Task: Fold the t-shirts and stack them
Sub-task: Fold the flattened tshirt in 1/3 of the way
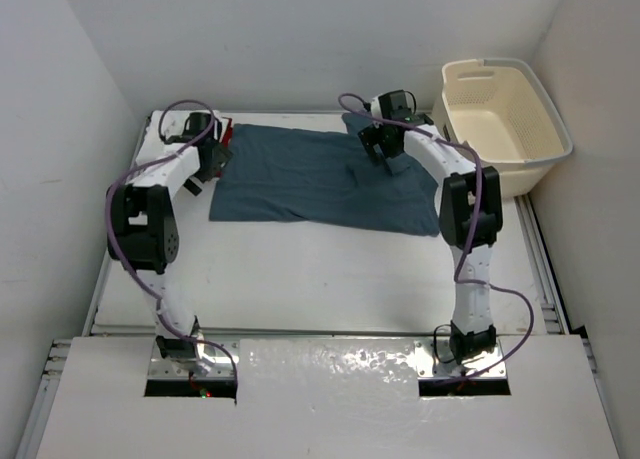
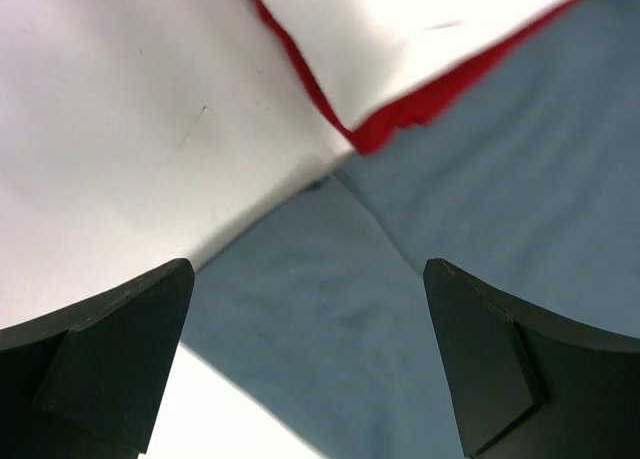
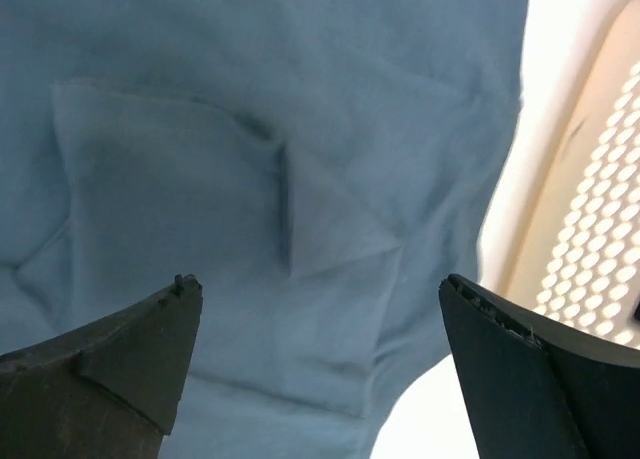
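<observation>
Teal t-shirt [image 1: 320, 179] spread on bench [image 1: 330, 279], far-centre. L claw [image 2: 308, 269] wide open, empty, over shirt's left edge, nr red-edged white cloth [image 2: 400, 124]. R claw [image 3: 320, 281] wide open, empty, over wrinkled right part; laundry basket [image 1: 555, 139] beside.

Open tabletop [image 1: 330, 279] along the near side; teal shirt [image 1: 310, 174] across the far half, laundry basket [image 1: 505, 119] at far right.

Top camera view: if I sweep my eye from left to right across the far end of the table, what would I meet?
left gripper → dark teal-blue shirt, spread flat → right gripper, over the shirt's right end → cream laundry basket
</observation>
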Controlling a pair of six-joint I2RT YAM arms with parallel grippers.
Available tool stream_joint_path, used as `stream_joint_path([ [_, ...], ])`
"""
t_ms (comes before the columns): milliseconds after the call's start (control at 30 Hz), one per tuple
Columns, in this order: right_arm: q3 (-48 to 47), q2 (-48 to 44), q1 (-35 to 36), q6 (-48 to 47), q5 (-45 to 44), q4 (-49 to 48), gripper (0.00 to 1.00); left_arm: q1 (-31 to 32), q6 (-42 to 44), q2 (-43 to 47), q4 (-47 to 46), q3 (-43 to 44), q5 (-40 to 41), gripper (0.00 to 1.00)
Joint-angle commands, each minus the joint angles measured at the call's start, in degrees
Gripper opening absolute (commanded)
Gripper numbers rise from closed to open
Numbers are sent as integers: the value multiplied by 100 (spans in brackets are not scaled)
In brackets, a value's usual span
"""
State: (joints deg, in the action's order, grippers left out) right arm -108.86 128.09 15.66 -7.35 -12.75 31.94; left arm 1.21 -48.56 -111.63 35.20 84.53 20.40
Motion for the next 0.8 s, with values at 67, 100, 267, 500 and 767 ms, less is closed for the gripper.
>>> stream_joint_path([
  [67, 1311, -1399, 33, 584, 344, -390, 99, 265, 408, 976, -198, -322, -28, 100],
  [100, 1584, -1836, 34, 682, 361, -452, 99, 387, 391, 1038, -180, -375, -19, 100],
  [267, 3867, -2841, 34, 1463, 467, -899, 99, 617, 505, 872, -654, -868, -440, 100],
  [500, 4583, -2711, 16, 1763, 659, -1224, 99, 591, 786, 108, -1252, -807, -616, 100],
  [767, 5434, -2437, -528, 2475, 1249, -2042, 99, 529, 786, -298, -1428, -1289, -748, 100],
])
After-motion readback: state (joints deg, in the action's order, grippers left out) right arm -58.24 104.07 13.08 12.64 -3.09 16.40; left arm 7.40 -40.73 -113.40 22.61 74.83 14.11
